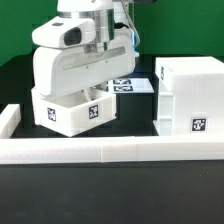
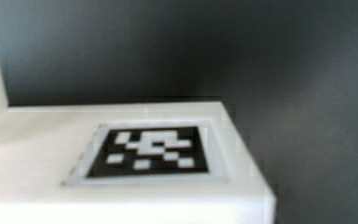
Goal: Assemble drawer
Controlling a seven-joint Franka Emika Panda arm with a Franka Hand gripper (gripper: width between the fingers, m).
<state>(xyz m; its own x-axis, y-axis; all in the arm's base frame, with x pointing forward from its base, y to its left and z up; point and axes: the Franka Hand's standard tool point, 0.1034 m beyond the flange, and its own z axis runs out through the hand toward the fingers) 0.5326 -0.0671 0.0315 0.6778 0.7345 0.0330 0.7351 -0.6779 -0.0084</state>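
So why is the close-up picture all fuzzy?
Wrist view: the camera seems very near the white part, so its black-and-white tag is soft and out of focus. Exterior view: sharper, but the big white box looks washed out against the dark table.

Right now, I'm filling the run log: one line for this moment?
gripper: over small white tagged box, state unclear | large white tagged box: apart, exterior view's right
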